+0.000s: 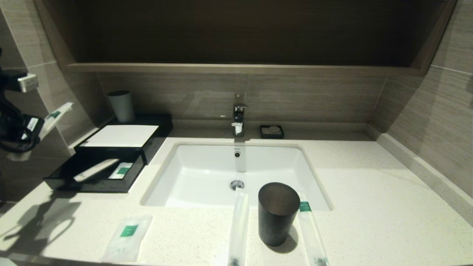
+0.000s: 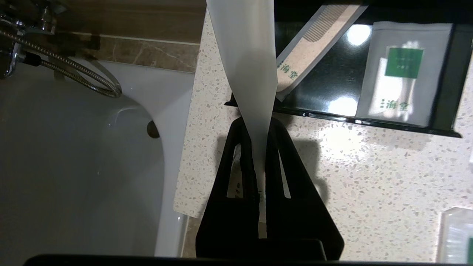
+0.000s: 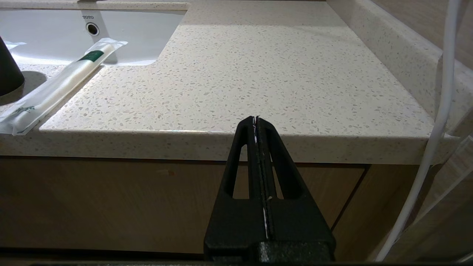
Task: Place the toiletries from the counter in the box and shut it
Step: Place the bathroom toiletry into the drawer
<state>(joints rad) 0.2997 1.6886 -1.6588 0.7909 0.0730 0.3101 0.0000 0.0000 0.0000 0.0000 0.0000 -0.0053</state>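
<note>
My left gripper point(image 1: 36, 127) hangs high at the far left, shut on a long translucent sachet point(image 1: 55, 115) whose free end points up; the left wrist view shows the same gripper point(image 2: 258, 123) and sachet point(image 2: 247, 55) over the counter beside the box's pulled-out drawer point(image 2: 332, 92). The black box point(image 1: 155, 127) has a white top panel; its open drawer point(image 1: 63, 175) holds a comb sachet point(image 1: 94, 170) and a flat sachet point(image 1: 122, 170). On the counter point(image 1: 369, 192) lie a flat sachet point(image 1: 127, 236) and two long sachets point(image 1: 238, 225) point(image 1: 312, 232). My right gripper point(image 3: 256, 120) is shut and empty, below the counter's front edge.
A dark cup point(image 1: 278, 212) stands between the two long sachets at the sink's point(image 1: 207, 177) front rim. A grey cup point(image 1: 121, 106) sits at the back of the box. Faucet point(image 1: 238, 118) and small black soap dish point(image 1: 271, 131) stand behind the basin.
</note>
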